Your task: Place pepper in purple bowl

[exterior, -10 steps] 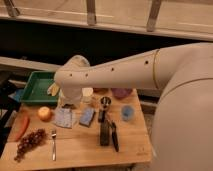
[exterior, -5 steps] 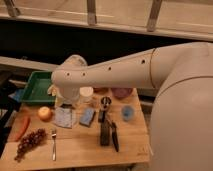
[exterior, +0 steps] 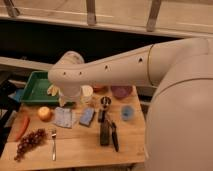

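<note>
I count one pepper (exterior: 22,127), one purple bowl (exterior: 121,91), one orange-red bowl (exterior: 99,88), one blue cup (exterior: 127,112) and one white cup (exterior: 87,93). I get one round orange fruit (exterior: 45,113), one grape bunch (exterior: 29,142) and one fork (exterior: 53,145). There are two dark tools (exterior: 104,132) and two bluish flat pieces (exterior: 63,117). One green tray (exterior: 36,86) sits on one counter (exterior: 85,152). I see one gripper (exterior: 67,100), high over the counter's back left beside the tray, jaws apart.
</note>
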Robot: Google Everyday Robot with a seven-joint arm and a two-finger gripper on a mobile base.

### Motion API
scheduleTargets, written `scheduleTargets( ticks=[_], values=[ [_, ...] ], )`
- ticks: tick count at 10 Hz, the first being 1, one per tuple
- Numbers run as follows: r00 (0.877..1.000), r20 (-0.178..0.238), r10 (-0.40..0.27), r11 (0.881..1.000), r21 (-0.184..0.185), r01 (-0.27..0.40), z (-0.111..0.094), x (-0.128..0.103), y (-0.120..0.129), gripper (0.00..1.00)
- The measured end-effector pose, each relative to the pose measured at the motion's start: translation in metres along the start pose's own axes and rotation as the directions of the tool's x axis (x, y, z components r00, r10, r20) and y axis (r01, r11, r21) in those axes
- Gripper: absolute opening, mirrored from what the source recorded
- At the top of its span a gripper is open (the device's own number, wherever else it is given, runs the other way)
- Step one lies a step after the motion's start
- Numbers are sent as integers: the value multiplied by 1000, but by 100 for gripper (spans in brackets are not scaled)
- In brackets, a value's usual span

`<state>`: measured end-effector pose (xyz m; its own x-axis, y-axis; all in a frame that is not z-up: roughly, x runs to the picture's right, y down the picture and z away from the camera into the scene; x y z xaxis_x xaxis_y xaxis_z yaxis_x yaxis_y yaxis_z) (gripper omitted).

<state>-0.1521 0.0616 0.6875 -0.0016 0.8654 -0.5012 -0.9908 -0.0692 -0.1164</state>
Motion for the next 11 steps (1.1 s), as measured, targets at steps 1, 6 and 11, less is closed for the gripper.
scheduleTargets(
  ticks=[1,6,11],
  values=[
    [1000,-7,-15,1000,-5,15,5,-3,12,65],
    [991,-55,-123,990,-78,119,53,-24,105,65],
    [966,-99,-238,963,-153,222,85,-5,178,65]
  ],
)
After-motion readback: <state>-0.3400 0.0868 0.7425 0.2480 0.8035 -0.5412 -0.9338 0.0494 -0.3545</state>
